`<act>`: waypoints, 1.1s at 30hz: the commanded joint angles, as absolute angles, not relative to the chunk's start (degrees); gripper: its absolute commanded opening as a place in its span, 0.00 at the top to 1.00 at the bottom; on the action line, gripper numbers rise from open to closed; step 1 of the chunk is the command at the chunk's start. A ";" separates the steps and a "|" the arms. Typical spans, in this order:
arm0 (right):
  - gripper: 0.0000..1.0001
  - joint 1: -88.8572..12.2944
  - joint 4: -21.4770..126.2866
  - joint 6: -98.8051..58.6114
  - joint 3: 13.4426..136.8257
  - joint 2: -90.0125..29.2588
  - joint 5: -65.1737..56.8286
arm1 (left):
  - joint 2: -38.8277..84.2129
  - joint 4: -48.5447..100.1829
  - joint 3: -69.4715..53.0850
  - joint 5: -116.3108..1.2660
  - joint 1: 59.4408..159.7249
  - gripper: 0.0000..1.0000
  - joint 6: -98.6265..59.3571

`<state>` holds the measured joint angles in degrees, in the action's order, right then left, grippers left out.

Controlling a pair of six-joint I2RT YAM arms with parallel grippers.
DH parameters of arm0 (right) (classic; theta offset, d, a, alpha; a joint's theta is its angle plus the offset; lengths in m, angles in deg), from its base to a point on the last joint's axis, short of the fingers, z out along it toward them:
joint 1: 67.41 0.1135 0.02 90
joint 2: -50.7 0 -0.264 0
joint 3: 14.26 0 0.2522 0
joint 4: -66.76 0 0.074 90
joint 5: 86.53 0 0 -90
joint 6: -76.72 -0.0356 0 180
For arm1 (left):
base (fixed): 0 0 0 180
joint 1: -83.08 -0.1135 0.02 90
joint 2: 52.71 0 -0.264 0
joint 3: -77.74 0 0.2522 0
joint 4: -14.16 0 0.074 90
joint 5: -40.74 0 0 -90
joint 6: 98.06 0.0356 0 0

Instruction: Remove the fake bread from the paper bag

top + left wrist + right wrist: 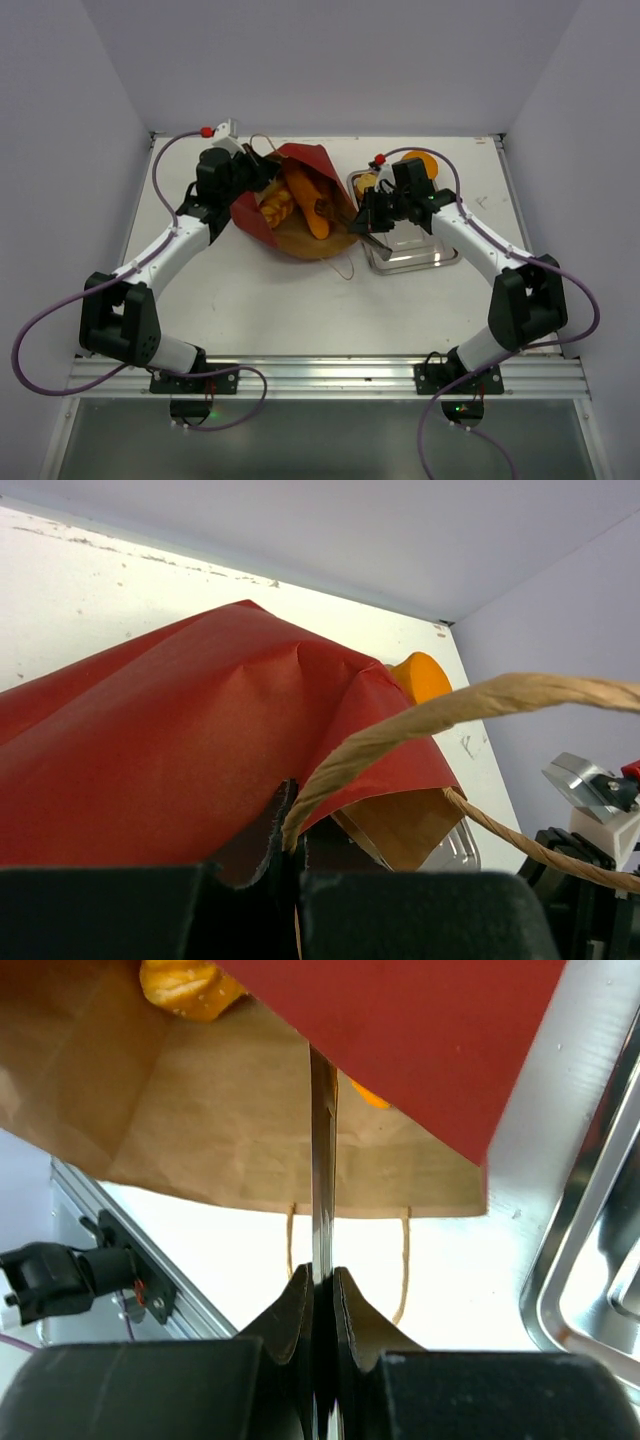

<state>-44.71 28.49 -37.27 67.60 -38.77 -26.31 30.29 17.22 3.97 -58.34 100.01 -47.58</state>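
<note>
The red paper bag lies on its side mid-table, its brown mouth facing the front right. Inside it lie an orange loaf and a yellow bread piece. My left gripper is shut on the bag's far rim and its twine handle, as the left wrist view shows. My right gripper is shut on a pair of metal tongs, seen edge-on, reaching into the bag. Bread pieces show in the mouth. An orange round bun sits at the tray's far end.
A shiny steel tray stands just right of the bag, under my right arm; its rim shows in the right wrist view. A loose loop handle lies in front of the bag. Walls close the table's back and sides.
</note>
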 commanded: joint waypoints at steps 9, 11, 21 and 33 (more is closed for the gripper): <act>1.00 -45.17 24.18 -29.02 73.33 -33.32 -28.26 | 27.53 18.52 1.75 -56.21 98.29 1.00 -45.85; 1.00 -45.26 23.56 -28.14 73.68 -33.41 -28.61 | 27.36 18.61 1.58 -56.03 98.20 1.00 -45.94; 1.00 -45.17 18.37 -23.92 75.26 -33.76 -31.60 | 28.94 20.36 -1.15 -55.06 96.36 1.00 -46.11; 1.00 -45.17 17.23 -22.25 76.58 -31.21 -32.04 | 29.99 21.24 -2.38 -55.15 94.07 1.00 -45.94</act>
<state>-44.97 16.42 -23.68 72.97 -34.81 -29.33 29.98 22.54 0.34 -56.29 95.25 -47.26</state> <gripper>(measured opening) 0.070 0.018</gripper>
